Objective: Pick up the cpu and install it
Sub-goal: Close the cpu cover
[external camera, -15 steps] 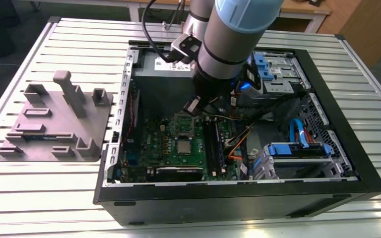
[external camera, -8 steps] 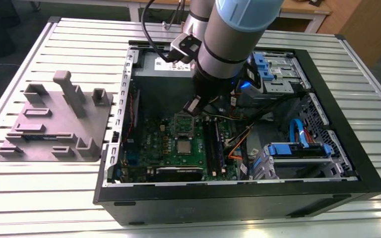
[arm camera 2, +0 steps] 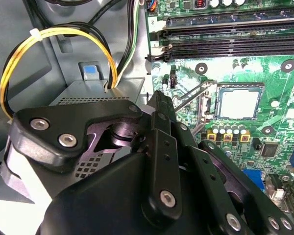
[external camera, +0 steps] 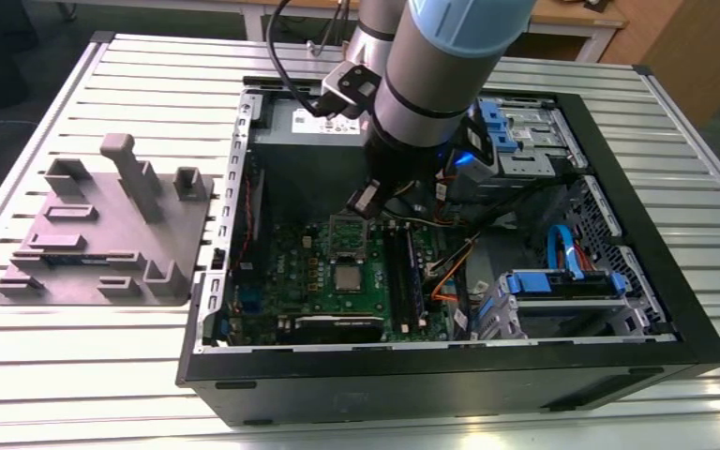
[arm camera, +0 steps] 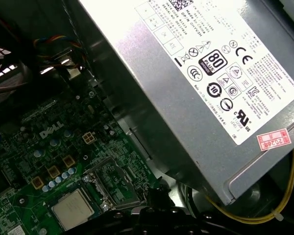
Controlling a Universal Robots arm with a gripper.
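Note:
The cpu (external camera: 350, 277) lies flat in its socket in the middle of the green motherboard (external camera: 285, 272), inside the open computer case (external camera: 460, 361). Its pale silver top shows in both wrist views (arm camera 2: 238, 103) (arm camera: 72, 209). The socket's metal frame (arm camera 2: 206, 100) stands hinged up beside it. My gripper (external camera: 363, 204) hangs above the board, a little to the far side of the cpu and apart from it. Its fingers (arm camera 2: 159, 98) are shut together with nothing between them.
The grey power supply (arm camera: 210, 73) with a white label stands close beside the gripper. Yellow cables (arm camera 2: 54, 34) loop next to it. Black memory slots (arm camera 2: 235, 39) run past the socket. Blue drive bays (external camera: 561, 281) fill the case's right. A grey fixture tray (external camera: 97, 234) lies outside, left.

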